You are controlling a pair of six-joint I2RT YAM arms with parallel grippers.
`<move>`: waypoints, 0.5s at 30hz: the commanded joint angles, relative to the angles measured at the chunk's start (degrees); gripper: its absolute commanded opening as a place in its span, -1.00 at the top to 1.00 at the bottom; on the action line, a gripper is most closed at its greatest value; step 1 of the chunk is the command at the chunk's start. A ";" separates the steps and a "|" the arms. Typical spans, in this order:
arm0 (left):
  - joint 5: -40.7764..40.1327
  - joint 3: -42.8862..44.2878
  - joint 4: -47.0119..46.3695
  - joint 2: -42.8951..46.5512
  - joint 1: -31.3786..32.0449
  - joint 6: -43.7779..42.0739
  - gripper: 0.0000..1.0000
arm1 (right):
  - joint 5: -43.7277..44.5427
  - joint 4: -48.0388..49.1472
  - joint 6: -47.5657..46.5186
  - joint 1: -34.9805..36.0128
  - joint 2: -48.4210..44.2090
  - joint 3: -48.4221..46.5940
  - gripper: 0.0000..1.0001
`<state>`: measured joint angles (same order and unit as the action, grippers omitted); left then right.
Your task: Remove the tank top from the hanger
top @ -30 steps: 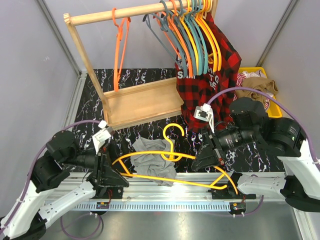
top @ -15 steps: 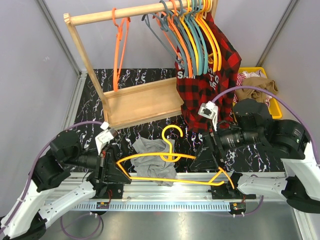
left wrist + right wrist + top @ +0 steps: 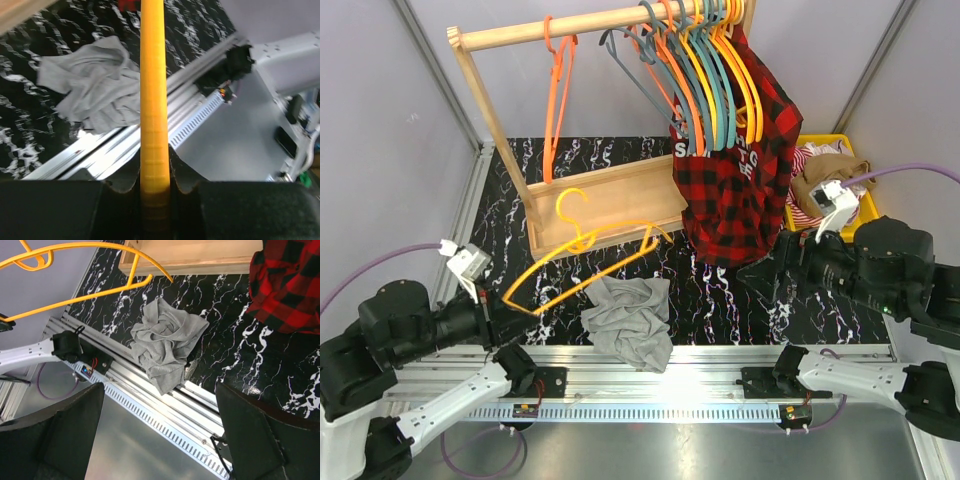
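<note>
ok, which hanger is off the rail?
The yellow hanger clamped in the left gripper, bare, with no garment on it. All the others, orange, grey and yellow, hang by their hooks on the wooden rail.

- The tank top point(image 3: 630, 318) is grey, off the hanger, and crumpled in a heap on the black marbled table point(image 3: 720, 300) near its front edge.
- The hanger point(image 3: 152, 100) is yellow plastic and bare. It is raised and tilted, hook uppermost, left of the tank top and clear of it.
</note>
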<state>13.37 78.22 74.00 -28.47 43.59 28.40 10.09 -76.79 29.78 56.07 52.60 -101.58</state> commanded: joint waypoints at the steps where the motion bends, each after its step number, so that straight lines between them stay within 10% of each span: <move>1: -13.18 2.99 6.66 -4.91 0.09 -2.38 1.00 | 7.23 -2.39 2.04 0.18 0.92 -1.25 -1.00; 15: -18.79 -6.75 14.68 -10.12 0.00 1.64 1.00 | 7.67 -1.87 3.09 0.09 -1.18 -0.02 -0.99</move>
<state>-1.96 74.87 78.61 -38.28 43.59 27.79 15.90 -77.89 31.79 56.07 51.79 -101.95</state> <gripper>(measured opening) 0.169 0.994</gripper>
